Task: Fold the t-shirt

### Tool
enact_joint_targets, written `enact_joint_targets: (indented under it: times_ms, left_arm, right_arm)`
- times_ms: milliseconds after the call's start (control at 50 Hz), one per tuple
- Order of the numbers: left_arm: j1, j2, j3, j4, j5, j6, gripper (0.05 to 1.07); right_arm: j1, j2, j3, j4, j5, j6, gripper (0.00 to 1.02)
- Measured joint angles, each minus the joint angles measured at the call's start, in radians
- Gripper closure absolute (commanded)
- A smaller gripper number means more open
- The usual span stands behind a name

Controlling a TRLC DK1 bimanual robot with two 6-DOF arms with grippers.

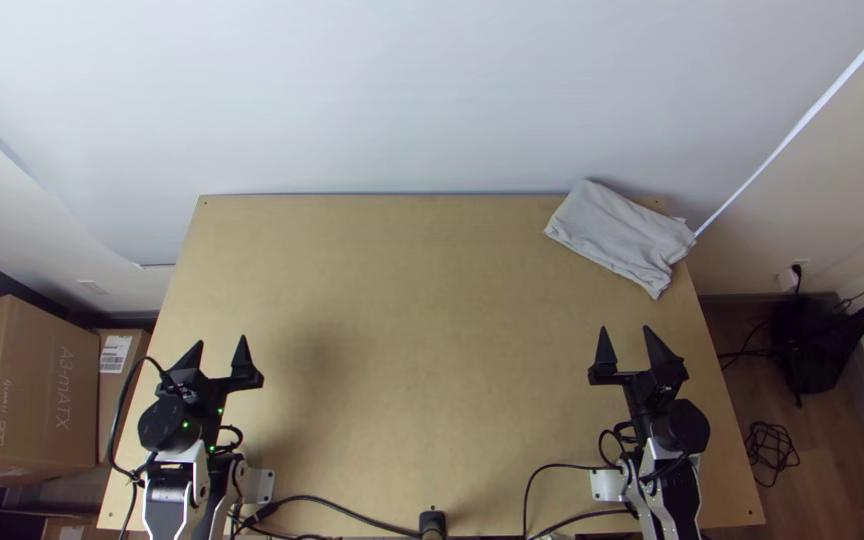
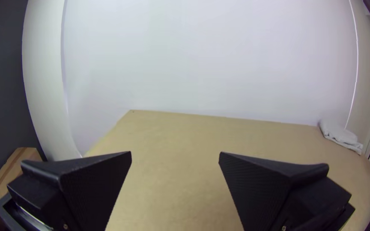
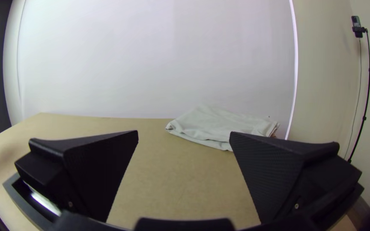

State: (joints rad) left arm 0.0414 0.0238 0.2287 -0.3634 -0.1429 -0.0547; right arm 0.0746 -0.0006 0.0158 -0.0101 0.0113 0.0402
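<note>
Left tool [image 1: 221,341] gapes near lettered carton [image 1: 27,400]; shirt [image 1: 617,235] lies folded.

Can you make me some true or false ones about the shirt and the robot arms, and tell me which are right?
1. The shirt is at the far right corner of the table. True.
2. The left gripper is open. True.
3. The right gripper is holding the shirt. False: it is open, with nothing between its fingers.
4. The shirt is bright red. False: it is light grey.
5. The shirt lies folded over in layers. True.
</note>
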Motion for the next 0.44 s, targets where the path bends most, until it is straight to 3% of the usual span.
enact_joint_targets:
  times_ms: [440]
  left_arm:
    - [0.0, -0.018, 0.0, -0.004, 0.0, 0.0, 0.1]
  right_arm:
    - [0.0, 0.0, 0.0, 0.0, 0.0, 0.0, 0.04]
